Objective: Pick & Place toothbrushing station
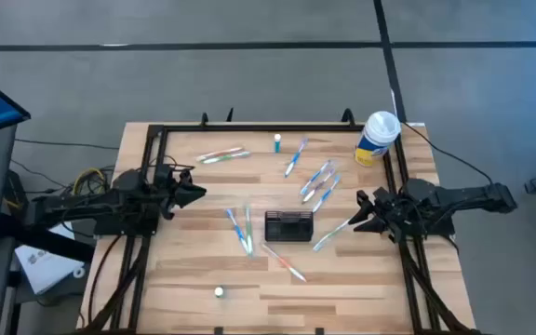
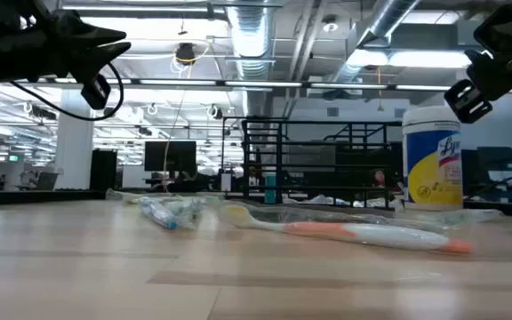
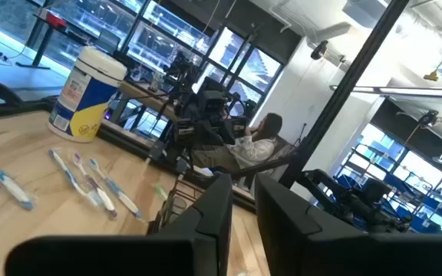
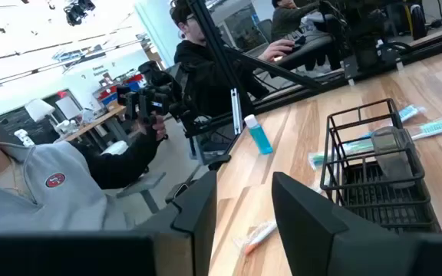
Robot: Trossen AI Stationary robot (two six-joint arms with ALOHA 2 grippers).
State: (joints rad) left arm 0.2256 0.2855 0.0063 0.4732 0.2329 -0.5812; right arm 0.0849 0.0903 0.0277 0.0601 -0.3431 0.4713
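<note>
Right pincer [image 1: 359,212], part open and empty, hovers well apart from the toothbrushing station [image 1: 288,226] mid-table.

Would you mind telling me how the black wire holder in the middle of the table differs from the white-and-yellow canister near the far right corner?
The black wire holder is a low, open-mesh box you can see through; the canister is a solid, taller cylinder. The holder is dark all over; the canister is white with a yellow label. The holder sits mid-table among toothbrushes; the canister stands by the table's frame at the corner. Both stand upright on the table, and neither gripper touches them.
</note>
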